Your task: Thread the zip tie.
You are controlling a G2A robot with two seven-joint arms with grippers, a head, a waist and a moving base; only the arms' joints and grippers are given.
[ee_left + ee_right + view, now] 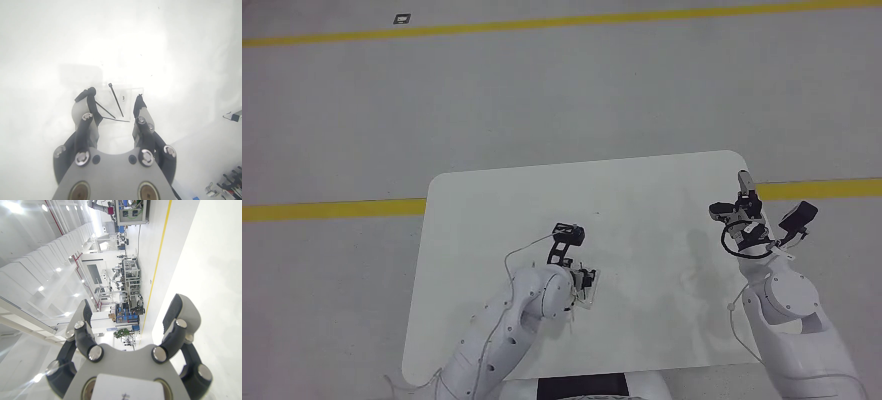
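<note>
Here the left gripper [115, 95] hangs half open over a zip tie [116, 100] at mid-frame, probably aligned to pick it. The right gripper [130, 300], wide open, idles by the table's [662, 200] right edge.

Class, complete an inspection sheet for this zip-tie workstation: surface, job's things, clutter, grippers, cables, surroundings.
Surface: white table with rounded corners.
Job's things: black zip ties lying loose on the table, none looped.
Clutter: a few dark specks.
Grippers: left gripper open over the zip ties, holding nothing; right gripper open and empty, at the table's edge.
Cables: thin white cable by the left arm; black loop at the right wrist.
Surroundings: grey floor with yellow lines.
</note>
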